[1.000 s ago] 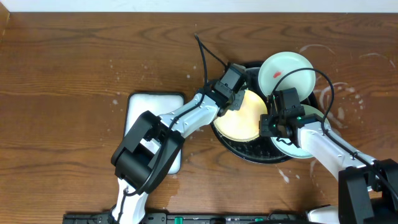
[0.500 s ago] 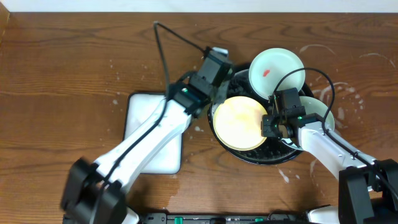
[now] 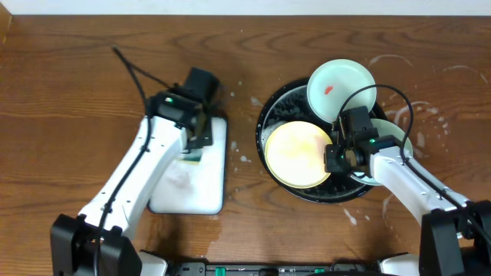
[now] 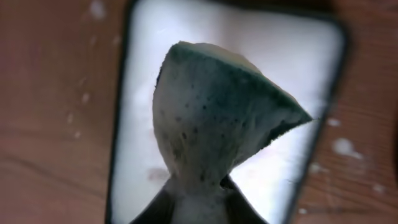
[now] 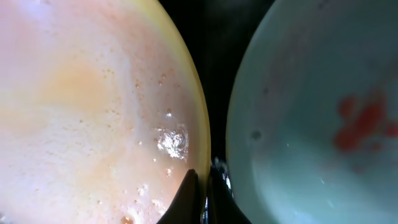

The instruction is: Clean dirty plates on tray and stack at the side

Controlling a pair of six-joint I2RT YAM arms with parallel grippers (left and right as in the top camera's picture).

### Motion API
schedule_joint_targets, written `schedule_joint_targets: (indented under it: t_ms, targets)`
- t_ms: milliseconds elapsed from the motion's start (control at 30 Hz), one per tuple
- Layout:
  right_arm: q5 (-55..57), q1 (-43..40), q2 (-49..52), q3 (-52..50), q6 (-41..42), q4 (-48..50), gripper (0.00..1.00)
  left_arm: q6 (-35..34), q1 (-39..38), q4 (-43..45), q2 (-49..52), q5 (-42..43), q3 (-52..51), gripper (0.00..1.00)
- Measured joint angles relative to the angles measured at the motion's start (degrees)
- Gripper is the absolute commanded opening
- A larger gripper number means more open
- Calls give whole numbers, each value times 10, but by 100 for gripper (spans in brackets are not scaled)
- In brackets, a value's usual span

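The black tray [image 3: 265, 123] holds a foamy yellow plate [image 3: 295, 153]. A mint plate with a red smear [image 3: 341, 90] leans on the tray's far rim. A second mint plate [image 3: 393, 138] lies partly hidden under my right arm. My right gripper [image 3: 335, 157] is shut on the yellow plate's right rim. In the right wrist view the jaws [image 5: 200, 186] pinch the yellow plate [image 5: 81, 106], beside a red-smeared mint plate [image 5: 311, 124]. My left gripper [image 3: 196, 132] is shut on a green sponge [image 4: 217, 118] above the white dish [image 4: 140, 130]; its jaws [image 4: 199, 202] are at the bottom edge.
The white rectangular dish [image 3: 188, 184] lies left of the tray on the wooden table. Whitish soap streaks [image 3: 430, 115] mark the tabletop right of the tray. Small foam specks [image 3: 244, 159] lie between dish and tray.
My left arm has swung left from the tray to over the white dish, carrying the sponge. The yellow plate now lies uncovered. The right gripper has stayed on its rim.
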Motion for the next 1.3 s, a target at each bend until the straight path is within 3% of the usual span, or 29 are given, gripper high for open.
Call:
schedule_joint_targets:
  t_ms: [100, 367, 600, 867, 1300]
  targets:
    - [6, 0, -26, 21, -1, -30, 1, -9, 29, 0, 0, 6, -17, 49]
    - [80, 56, -101, 56, -14, -71, 1, -12, 50, -2, 0, 21, -29, 78]
    - [222, 139, -129, 73, -33, -86, 1, -10, 50, -2, 0, 26, -29, 80]
    - [355, 179, -129, 93, -52, -81, 1, -10, 50, -2, 0, 26, -29, 80]
    - [509, 284, -130, 127, -236, -37, 1, -10, 50, -2, 0, 26, -29, 81]
